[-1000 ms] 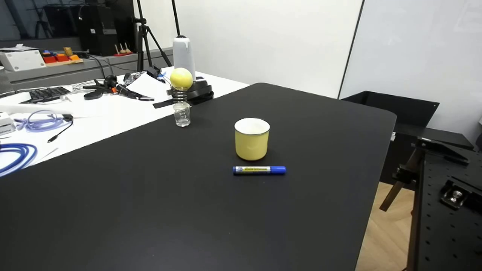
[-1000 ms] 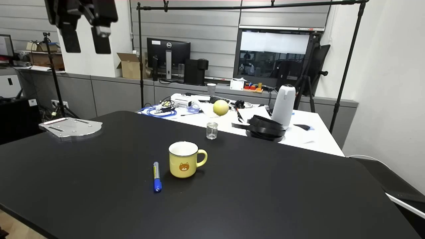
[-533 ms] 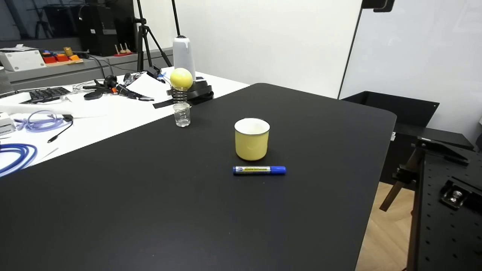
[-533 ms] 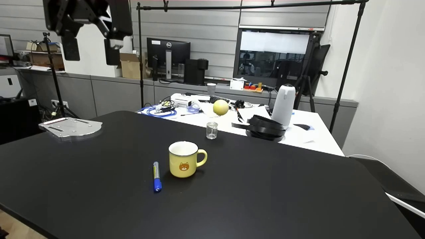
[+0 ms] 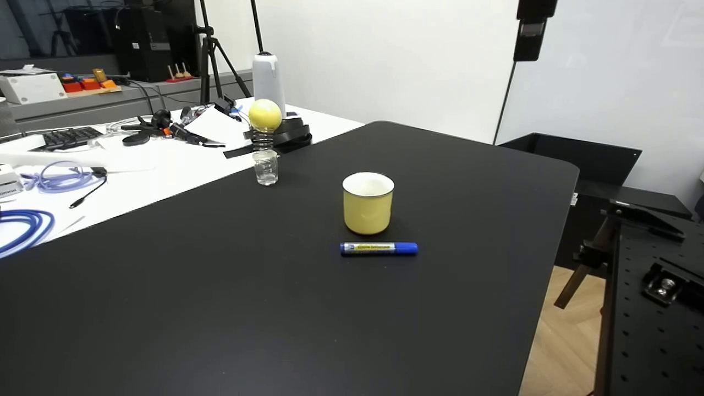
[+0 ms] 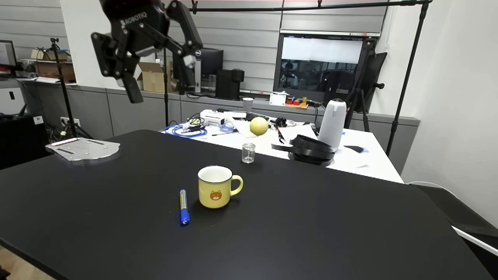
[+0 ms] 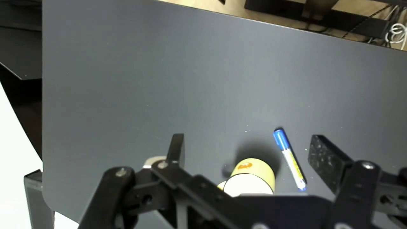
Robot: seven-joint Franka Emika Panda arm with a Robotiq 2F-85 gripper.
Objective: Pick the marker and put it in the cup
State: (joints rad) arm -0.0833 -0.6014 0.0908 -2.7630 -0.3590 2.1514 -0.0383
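The blue marker with a whitish middle band lies flat on the black table, in both exterior views (image 5: pixel 379 248) (image 6: pixel 184 208) and in the wrist view (image 7: pixel 290 159). The pale-yellow cup stands upright close beside it, apart from it, in both exterior views (image 5: pixel 367 213) (image 6: pixel 214 194); its handle and a brown animal face show in an exterior view. In the wrist view the cup (image 7: pixel 258 167) is partly hidden by the gripper's body. My gripper (image 6: pixel 162 88) is open and empty, high above the table and tilted. In the wrist view the gripper (image 7: pixel 248 138) has its fingers wide apart.
A small clear bottle (image 6: pixel 248 153) stands near the table's far edge. A clear plate (image 6: pixel 83 149) lies at the table's left in that view. A white table (image 6: pixel 373 155) with a yellow ball (image 6: pixel 258 126), black straps (image 6: pixel 311 151) and cables adjoins the black table.
The gripper has come lower and moved right in an exterior view, and has tilted. A finger now shows at the top of an exterior view. The marker and cup have not moved.
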